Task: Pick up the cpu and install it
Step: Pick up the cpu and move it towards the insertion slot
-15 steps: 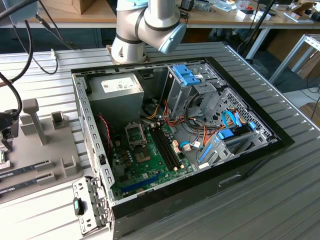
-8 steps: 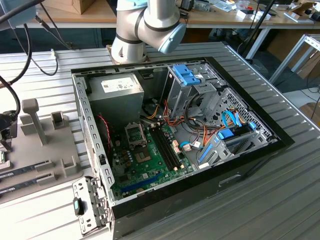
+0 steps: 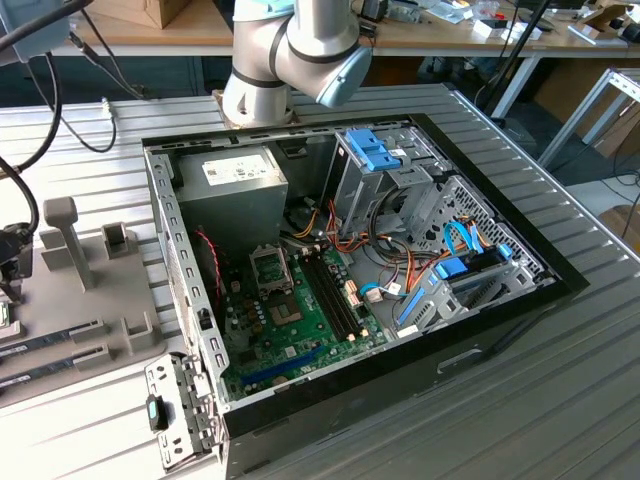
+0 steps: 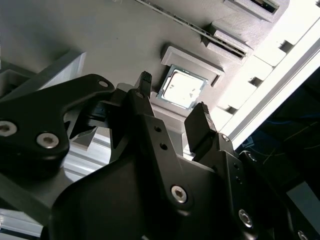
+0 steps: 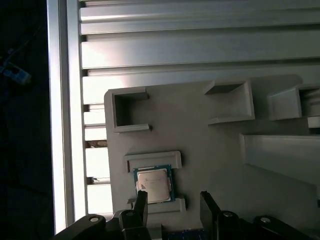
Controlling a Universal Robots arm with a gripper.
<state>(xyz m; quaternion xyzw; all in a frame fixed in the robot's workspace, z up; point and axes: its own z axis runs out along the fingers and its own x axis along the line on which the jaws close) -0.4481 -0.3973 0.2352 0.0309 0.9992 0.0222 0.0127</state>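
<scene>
I find the jaws half open and empty, hovering above the cpu (image 5: pixel 154 184), which lies flat in a recess of the grey holder (image 5: pixel 210 130). Risk, in my judgement: one fingertip (image 5: pixel 141 200) looks lined up over the chip's edge, so a straight descent could strike its lid or the holder

Both wrist views, seemingly facing down, closely share the cpu (image 5: pixel 154 184).

One of fingers (image 5: pixel 141 202) hides cpu (image 5: pixel 156 182) corner; arm (image 3: pixel 290 50) cropped.
</scene>
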